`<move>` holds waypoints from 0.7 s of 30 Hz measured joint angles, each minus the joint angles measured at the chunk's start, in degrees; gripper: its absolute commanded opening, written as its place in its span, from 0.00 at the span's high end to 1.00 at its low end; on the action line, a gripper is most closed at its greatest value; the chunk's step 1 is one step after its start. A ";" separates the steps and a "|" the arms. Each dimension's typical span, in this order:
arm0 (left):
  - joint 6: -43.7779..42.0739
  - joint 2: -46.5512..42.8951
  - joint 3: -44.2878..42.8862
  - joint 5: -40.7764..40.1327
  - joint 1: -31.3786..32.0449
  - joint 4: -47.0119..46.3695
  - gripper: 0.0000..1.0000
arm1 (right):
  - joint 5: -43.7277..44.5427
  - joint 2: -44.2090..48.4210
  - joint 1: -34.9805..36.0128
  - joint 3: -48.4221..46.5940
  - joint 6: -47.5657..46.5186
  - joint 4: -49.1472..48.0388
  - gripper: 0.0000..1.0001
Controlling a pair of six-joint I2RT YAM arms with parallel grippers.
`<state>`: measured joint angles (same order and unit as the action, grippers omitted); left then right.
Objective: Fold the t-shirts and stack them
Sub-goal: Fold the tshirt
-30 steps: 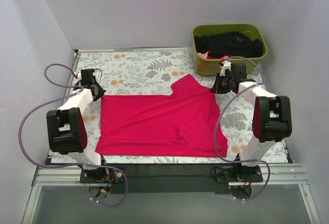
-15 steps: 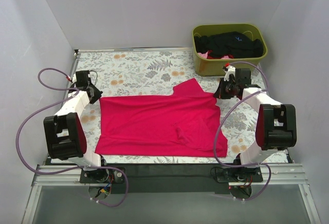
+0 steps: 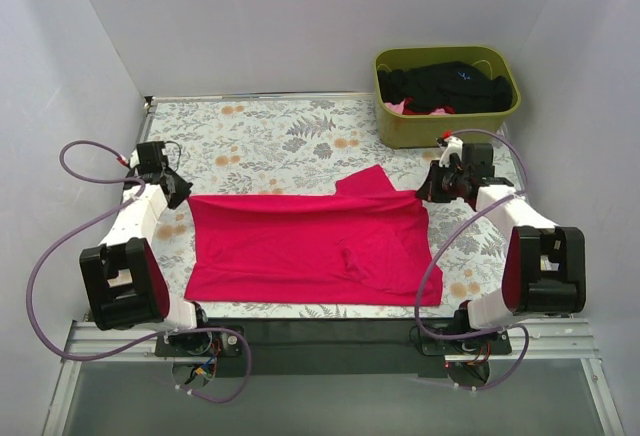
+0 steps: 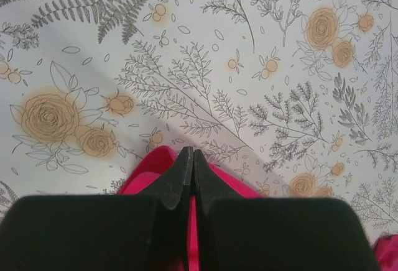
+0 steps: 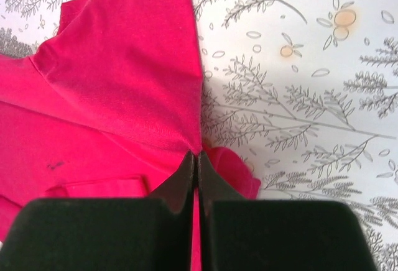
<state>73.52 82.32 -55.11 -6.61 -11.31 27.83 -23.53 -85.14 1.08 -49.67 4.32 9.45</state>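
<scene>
On the left, the left gripper point(image 3: 182, 192) is pinching the far-left corner of the red t-shirt point(image 3: 310, 246). Its jaws are closed tight, and the wrist view is showing red cloth squeezed between them. The shirt is lying spread across the middle of the flowered worktop point(image 3: 270, 131), with a small wrinkle sitting right of centre. Over on the right, the right gripper point(image 3: 426, 188) is clamping the far-right corner just beside the sleeve point(image 3: 365, 178), jaws fully closed on fabric too. This is looking like a fold of the far edge down toward the near hem. To do it well, both arms should be travelling level and in step, holding that edge taut so the sleeve tucks in flat. Far right, the green bin point(image 3: 400, 128) is holding the black shirts point(image 3: 445, 84).
</scene>
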 measured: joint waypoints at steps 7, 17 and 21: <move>1.05 -4.44 2.27 0.00 -0.37 2.16 1.00 | 0.46 5.95 0.00 4.52 1.75 0.87 0.99; 1.95 -8.61 5.79 -0.04 -0.63 2.60 1.00 | 1.75 9.92 0.00 8.57 3.08 1.16 0.99; 2.43 -9.81 8.02 -0.66 -0.63 3.04 1.00 | 2.43 10.32 -0.02 10.47 3.43 1.18 0.99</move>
<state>75.94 72.51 -47.09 -7.27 -11.94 30.87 -21.10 -74.83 1.06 -39.20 7.75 10.63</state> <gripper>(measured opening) 0.014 0.013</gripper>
